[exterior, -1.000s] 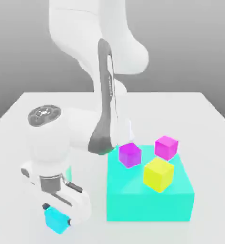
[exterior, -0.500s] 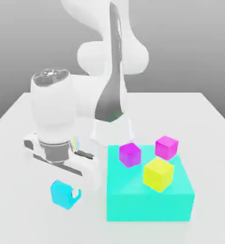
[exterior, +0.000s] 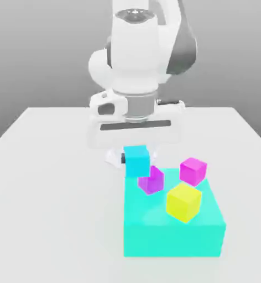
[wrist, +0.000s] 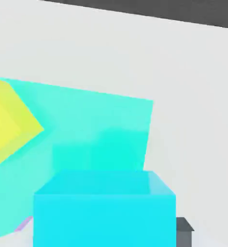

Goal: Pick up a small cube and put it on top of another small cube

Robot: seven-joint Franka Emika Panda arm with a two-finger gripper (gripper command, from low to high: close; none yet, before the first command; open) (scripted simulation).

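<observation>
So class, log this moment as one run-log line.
phase: carry | tool: shut on sky-blue cube | position: just above violet cube on turquoise block | placed: not yet

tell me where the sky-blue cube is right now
In the exterior view the sky-blue cube hangs under the gripper, held off the table just above the purple cube at the turquoise block's back-left corner.

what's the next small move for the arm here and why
Probably a short descent. The end effector holds the sky-blue cube just above the violet cube on the turquoise block, and it sits slightly toward the exterior view's left, so a small nudge right before lowering seems wise.
</observation>
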